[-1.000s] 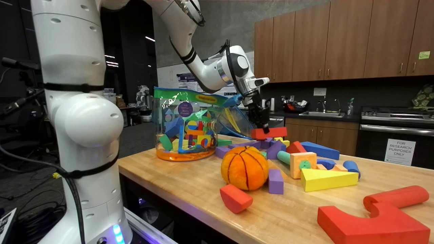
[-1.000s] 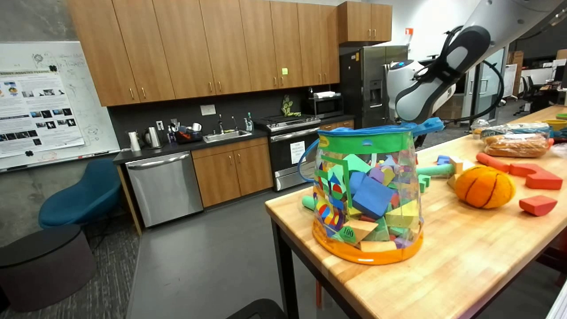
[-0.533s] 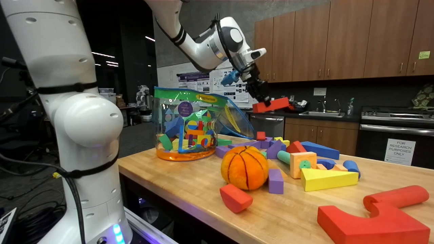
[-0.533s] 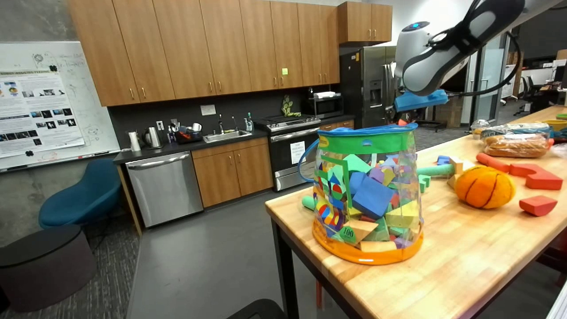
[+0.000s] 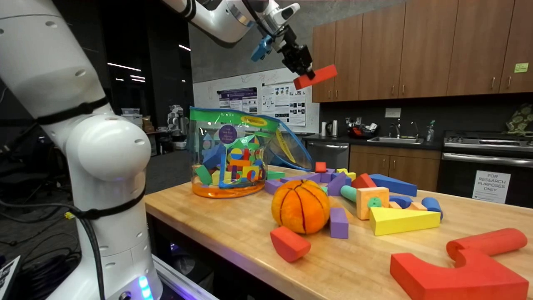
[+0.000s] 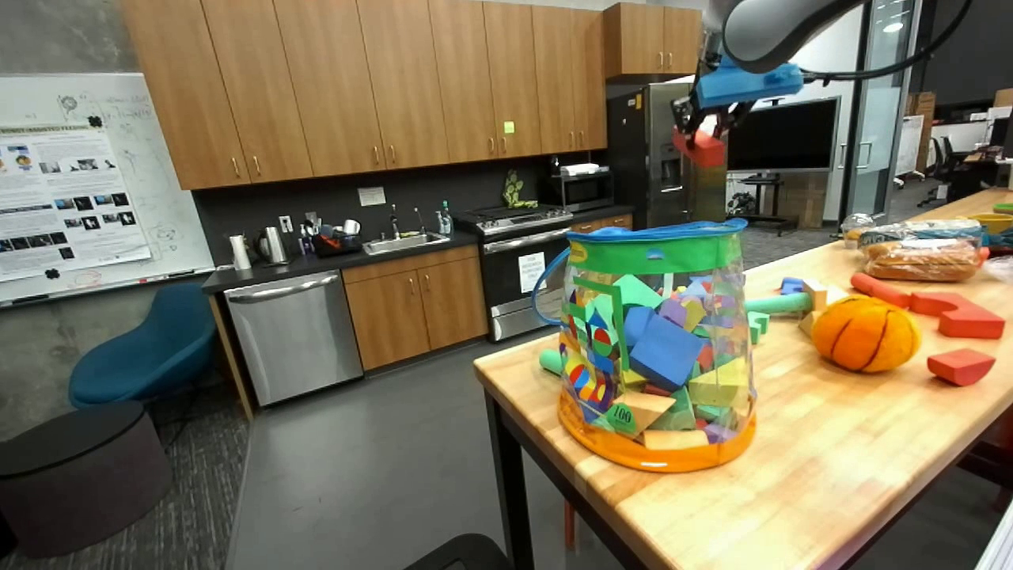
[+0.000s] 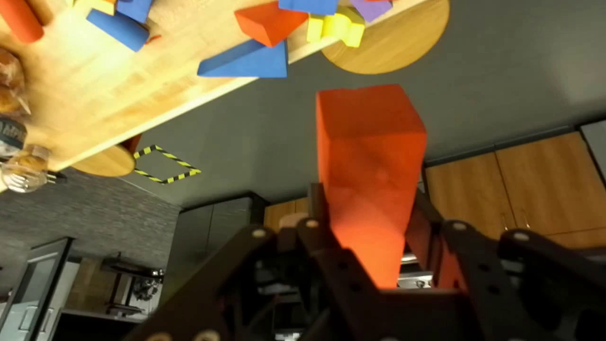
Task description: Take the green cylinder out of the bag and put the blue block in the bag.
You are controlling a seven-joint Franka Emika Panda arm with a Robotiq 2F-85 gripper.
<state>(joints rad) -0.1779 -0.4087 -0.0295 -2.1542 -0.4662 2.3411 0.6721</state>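
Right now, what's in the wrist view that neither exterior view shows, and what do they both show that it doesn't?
Only the wrist view shows the black-and-yellow floor marking and two round wooden tops beside the table. Only the exterior views show the bag and the orange ball. All three share the table and the red block held in the gripper.
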